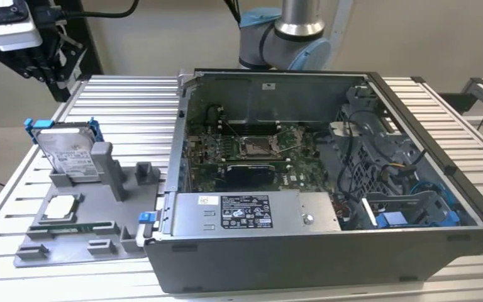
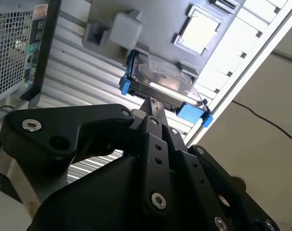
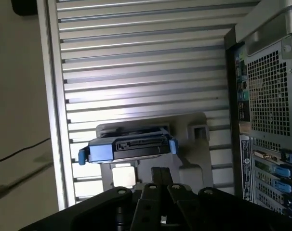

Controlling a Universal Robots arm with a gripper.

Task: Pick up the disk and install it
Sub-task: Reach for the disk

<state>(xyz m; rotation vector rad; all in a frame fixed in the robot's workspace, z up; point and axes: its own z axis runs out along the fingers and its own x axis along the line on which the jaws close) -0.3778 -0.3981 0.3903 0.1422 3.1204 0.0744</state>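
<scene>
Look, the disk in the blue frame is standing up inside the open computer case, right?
Not quite. The disk in its blue frame is standing up, but not inside the computer case. It stands in the grey holder on the table, outside the case at the exterior view's left of it. The exterior view shows this. The case is open, as you said.

An open computer case is set on a slatted metal surface, toward the exterior view's right. Inside it a green motherboard is seen, with a silver box bearing a white label just beside it. A grey holder is laid on the surface just beside the case, at the exterior view's left, and a small square chip is seated in it. The case's perforated rear panel is shown in the first wrist view.
</scene>
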